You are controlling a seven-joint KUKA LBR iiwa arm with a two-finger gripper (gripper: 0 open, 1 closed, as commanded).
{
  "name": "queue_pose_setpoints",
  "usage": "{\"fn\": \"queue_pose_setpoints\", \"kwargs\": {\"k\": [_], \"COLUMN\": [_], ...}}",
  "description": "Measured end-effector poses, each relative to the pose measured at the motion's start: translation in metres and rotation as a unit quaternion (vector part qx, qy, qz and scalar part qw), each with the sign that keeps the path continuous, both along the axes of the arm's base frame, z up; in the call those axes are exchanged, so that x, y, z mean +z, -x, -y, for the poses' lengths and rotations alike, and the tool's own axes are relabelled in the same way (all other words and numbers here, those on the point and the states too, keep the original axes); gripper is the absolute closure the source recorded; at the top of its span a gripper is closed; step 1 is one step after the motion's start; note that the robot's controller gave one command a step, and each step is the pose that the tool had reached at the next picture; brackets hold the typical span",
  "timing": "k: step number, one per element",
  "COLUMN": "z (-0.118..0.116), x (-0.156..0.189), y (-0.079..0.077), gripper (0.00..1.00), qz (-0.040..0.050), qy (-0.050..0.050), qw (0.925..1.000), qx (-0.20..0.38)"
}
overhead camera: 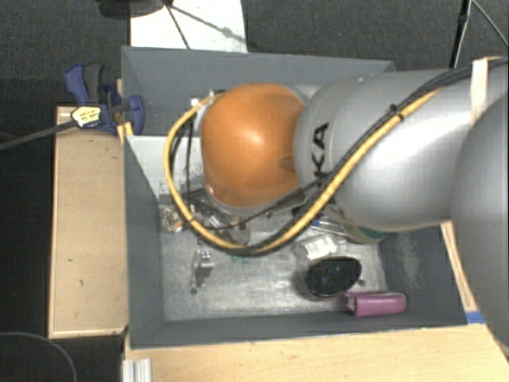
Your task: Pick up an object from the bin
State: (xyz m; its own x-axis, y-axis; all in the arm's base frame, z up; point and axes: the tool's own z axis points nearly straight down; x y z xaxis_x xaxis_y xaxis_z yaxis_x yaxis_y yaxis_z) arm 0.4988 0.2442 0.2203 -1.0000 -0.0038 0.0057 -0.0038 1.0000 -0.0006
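Grey bin (147, 277) | orange cover (250, 146) hanging centre-left | tool (219, 217) underneath, grip: cannot tell | black oval disc (332, 277), purple bar (375, 302) lying lower right

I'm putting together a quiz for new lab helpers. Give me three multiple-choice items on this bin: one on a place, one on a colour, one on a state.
1. Where in the view does the purple oblong thing lie?
A. the bin's lower right
B. the bin's upper left
C. on top of the arm

2. What colour is the oval thing beside it?
A. white
B. black
C. yellow

3. How does the small metal piece lie?
A. on the oval thing
B. alone on the bin floor
C. against the purple thing

Key:
1 A, it lies by the lower wall, right of the oval thing.
2 B, it is dark all over.
3 B, bare floor surrounds it.
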Motion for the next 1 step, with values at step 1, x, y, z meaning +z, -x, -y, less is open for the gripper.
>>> {"fn": "queue_pose_setpoints", "kwargs": {"k": [1], "z": [0.13], "x": [-0.112], "y": [-0.0054], "gripper": [0.0], "qz": [0.0002], "qy": [0.002], "qw": [0.9978], "qx": [0.066]}}
